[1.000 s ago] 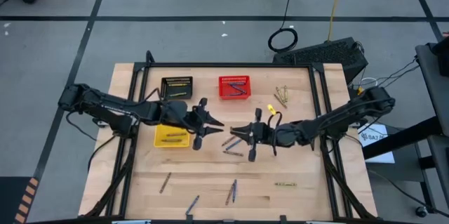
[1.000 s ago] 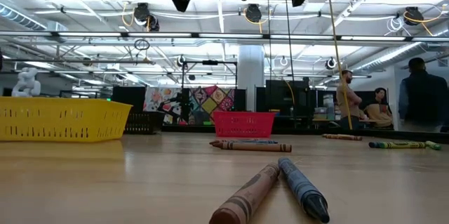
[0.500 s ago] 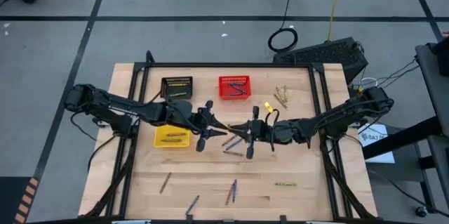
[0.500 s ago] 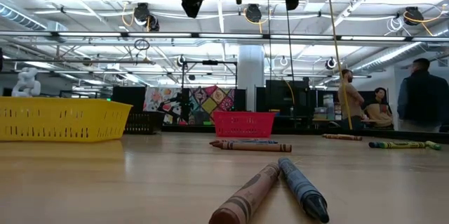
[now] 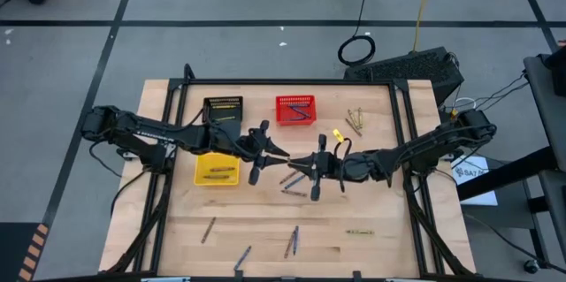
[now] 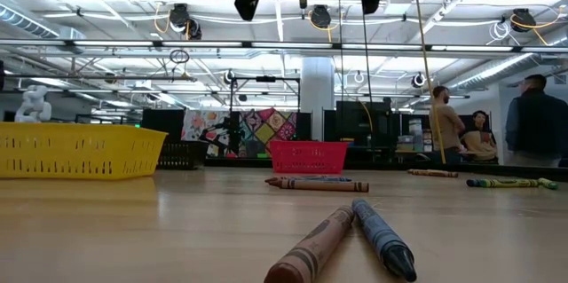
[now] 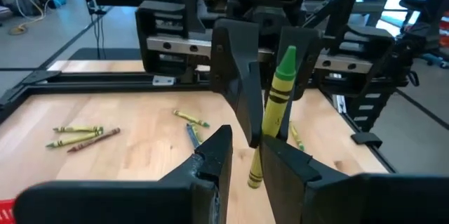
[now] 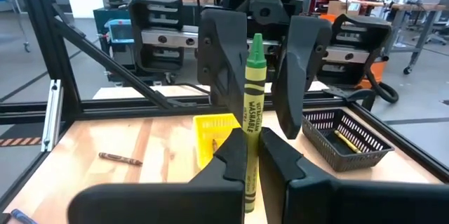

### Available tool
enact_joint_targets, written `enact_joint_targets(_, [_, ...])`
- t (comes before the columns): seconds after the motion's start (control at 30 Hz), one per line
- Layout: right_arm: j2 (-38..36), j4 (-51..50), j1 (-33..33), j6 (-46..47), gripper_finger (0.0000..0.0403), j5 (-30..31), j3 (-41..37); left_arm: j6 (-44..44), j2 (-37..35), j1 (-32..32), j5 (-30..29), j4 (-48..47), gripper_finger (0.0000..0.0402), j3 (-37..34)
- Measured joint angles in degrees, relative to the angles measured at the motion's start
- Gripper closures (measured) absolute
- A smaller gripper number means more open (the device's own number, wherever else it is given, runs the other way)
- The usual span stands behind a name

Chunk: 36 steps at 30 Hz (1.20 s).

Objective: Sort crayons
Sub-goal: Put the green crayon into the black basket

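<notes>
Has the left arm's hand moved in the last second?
Yes. In the high view the left hand has slid right, away from the yellow basket, toward the right hand holding a yellow-green crayon.

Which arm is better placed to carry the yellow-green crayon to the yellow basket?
Probably the left. The right claw is shut on the yellow-green crayon, and the open left claw brackets its other end mid-table. The yellow basket sits on the left arm's side.
</notes>
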Motion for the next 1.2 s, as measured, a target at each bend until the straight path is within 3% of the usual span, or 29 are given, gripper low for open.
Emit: enact_joint_targets(1.2, [0.04, -1.47, -1.78, 2.25, 0.0403, -0.54, 0.02, 0.07, -0.11, 0.35, 3.73, 2.82, 0.0318, 0.02])
